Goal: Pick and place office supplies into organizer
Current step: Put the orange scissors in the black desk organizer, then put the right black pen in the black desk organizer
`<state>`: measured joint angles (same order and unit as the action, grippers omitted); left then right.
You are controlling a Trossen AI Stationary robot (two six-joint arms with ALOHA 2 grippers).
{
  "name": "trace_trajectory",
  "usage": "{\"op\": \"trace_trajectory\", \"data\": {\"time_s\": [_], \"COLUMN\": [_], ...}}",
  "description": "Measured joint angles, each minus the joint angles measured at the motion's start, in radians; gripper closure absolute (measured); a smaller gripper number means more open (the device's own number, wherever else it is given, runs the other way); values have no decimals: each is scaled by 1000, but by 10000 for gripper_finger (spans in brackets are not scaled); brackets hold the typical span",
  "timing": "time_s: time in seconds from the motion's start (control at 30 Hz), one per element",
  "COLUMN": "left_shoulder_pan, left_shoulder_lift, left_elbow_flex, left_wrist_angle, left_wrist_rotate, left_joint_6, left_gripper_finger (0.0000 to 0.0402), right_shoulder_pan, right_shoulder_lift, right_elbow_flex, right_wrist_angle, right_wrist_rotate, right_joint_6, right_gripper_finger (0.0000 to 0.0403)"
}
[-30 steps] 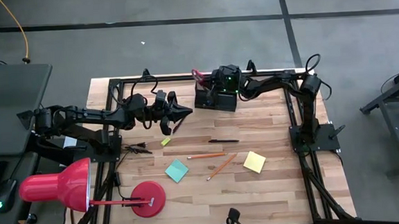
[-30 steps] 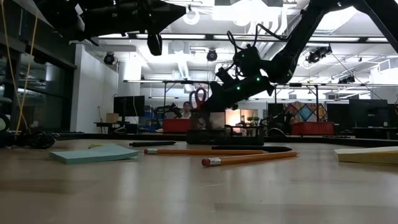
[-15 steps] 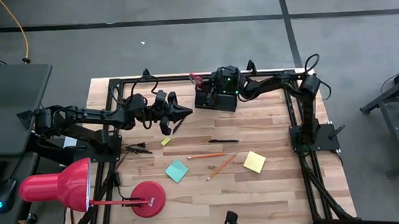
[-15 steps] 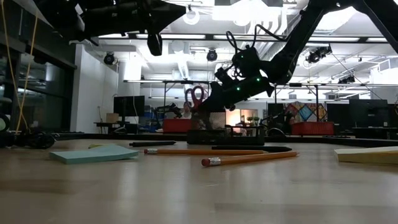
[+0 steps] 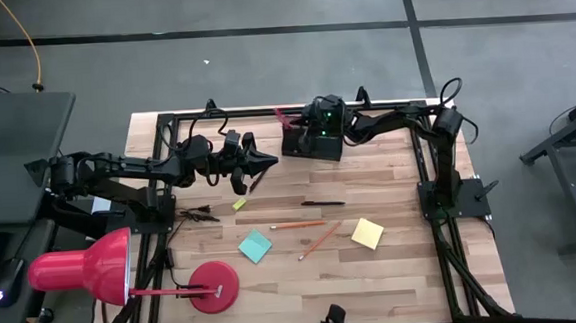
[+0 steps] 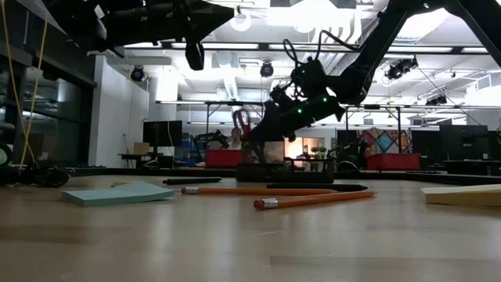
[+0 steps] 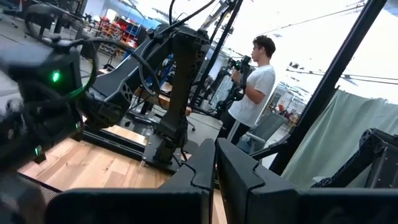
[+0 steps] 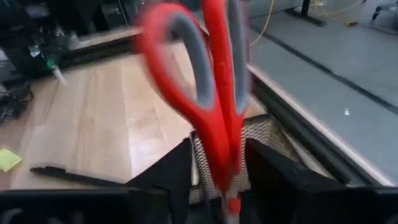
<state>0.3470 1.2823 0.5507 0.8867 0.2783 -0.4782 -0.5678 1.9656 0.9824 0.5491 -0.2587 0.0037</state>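
The black organizer (image 5: 310, 145) stands at the table's far edge. My right gripper (image 8: 217, 180) hovers over it, open. The red-handled scissors (image 8: 211, 93) stand between its fingers with their handles up and their blades down in the organizer's mesh compartment (image 8: 264, 134). Their handles are blurred. My left gripper (image 5: 266, 161) is shut and holds nothing, raised over the table left of the organizer. On the wood lie a tiny yellow block (image 5: 238, 203), a black pen (image 5: 323, 202), two orange pencils (image 5: 297, 224) (image 5: 320, 241), a blue pad (image 5: 255, 247) and a yellow pad (image 5: 367, 233). My right gripper's fingers (image 8: 177, 171) come from above and stand on either side of the scissors just below the handles (image 8: 221, 165). Mesh shows in the gap beside one finger. I cannot tell whether the other finger touches the scissors.
A big red desk lamp (image 5: 124, 270) stands at the near left corner. A black frame (image 5: 166, 139) runs round the table's far and side edges. A small dark item (image 5: 197, 215) lies left of the yellow block. A person stands in the room beyond the table.
The scissors' red handles have tipped a little toward the table's left, while the blades have stayed down in the organizer. My right gripper has stayed over the organizer.
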Motion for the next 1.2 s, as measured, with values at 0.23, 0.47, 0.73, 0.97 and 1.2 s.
{"op": "trace_trajectory", "data": {"time_s": [0.23, 0.47, 0.73, 0.97, 1.2], "left_shoulder_pan": [0, 0, 0, 0, 0], "left_shoulder_lift": [0, 0, 0, 0, 0], "left_elbow_flex": [0, 0, 0, 0, 0], "left_wrist_angle": [0, 0, 0, 0, 1], "left_wrist_rotate": [1, 3, 3, 7, 26], "left_joint_6": [1, 1, 1, 1, 1], "left_gripper_finger": [395, 395, 395, 395, 395], "right_shoulder_pan": [1, 14, 38, 40, 46], "right_shoulder_lift": [2, -7, -35, -66, -97], "right_elbow_flex": [-1, -2, -6, -6, -5], "right_wrist_angle": [-2, 1, -6, -10, -45], "right_wrist_rotate": [23, 39, 51, 97, 95], "right_joint_6": [8, 19, 23, -4, -20], "right_gripper_finger": [179, 158, 159, 159, 159]}}
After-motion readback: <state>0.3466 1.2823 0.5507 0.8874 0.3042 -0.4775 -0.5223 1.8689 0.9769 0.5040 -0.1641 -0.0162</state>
